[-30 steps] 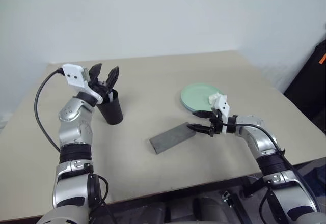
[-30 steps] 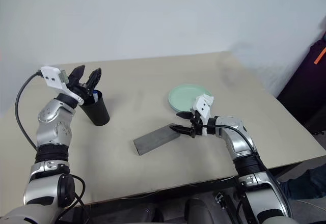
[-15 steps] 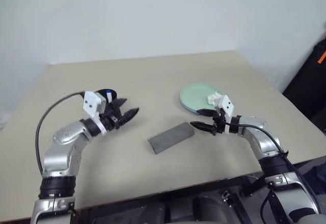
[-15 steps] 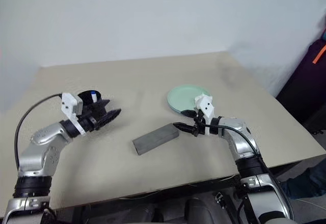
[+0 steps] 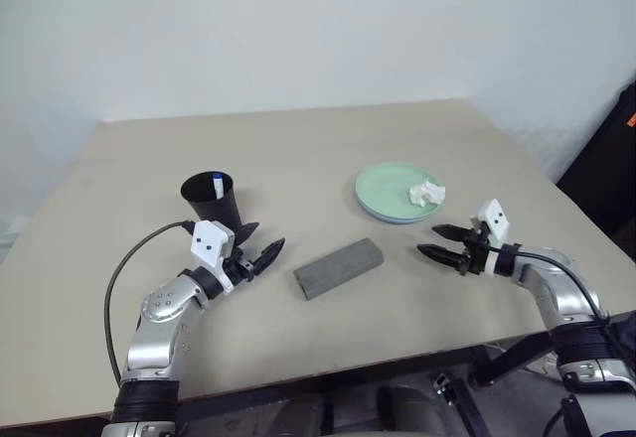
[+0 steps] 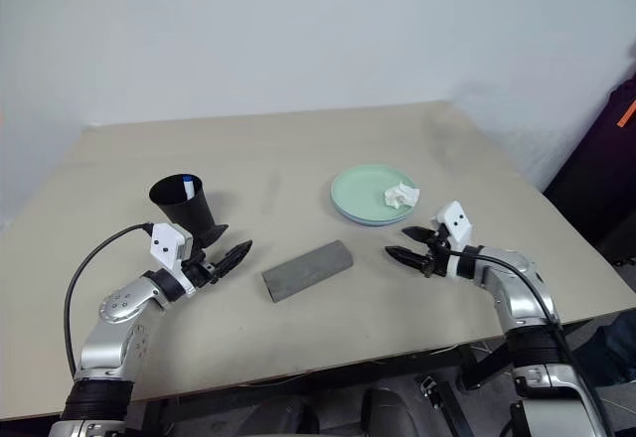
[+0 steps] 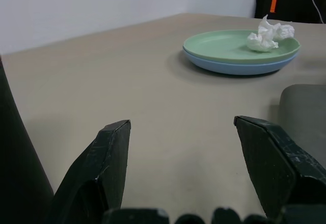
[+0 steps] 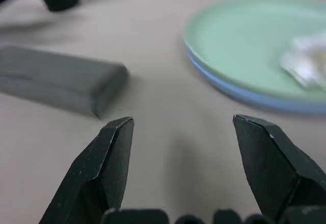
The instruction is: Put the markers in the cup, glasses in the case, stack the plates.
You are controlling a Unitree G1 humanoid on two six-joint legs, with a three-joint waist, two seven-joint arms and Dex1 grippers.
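Left eye view: two stacked plates [image 5: 393, 197], one cup [image 5: 210, 199], one case [image 5: 338, 267].

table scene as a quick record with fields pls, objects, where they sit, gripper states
cup: black cup upright at the table's left, a marker with a blue cap standing inside
case: grey case shut, lying mid-table between the two grippers
plates: mint green plate stacked on the light blue plate, right of centre
paper: crumpled white paper on the green plate
left gripper: open, empty, low beside the cup
right gripper: open, empty, in front of the plates
glasses: cannot tell
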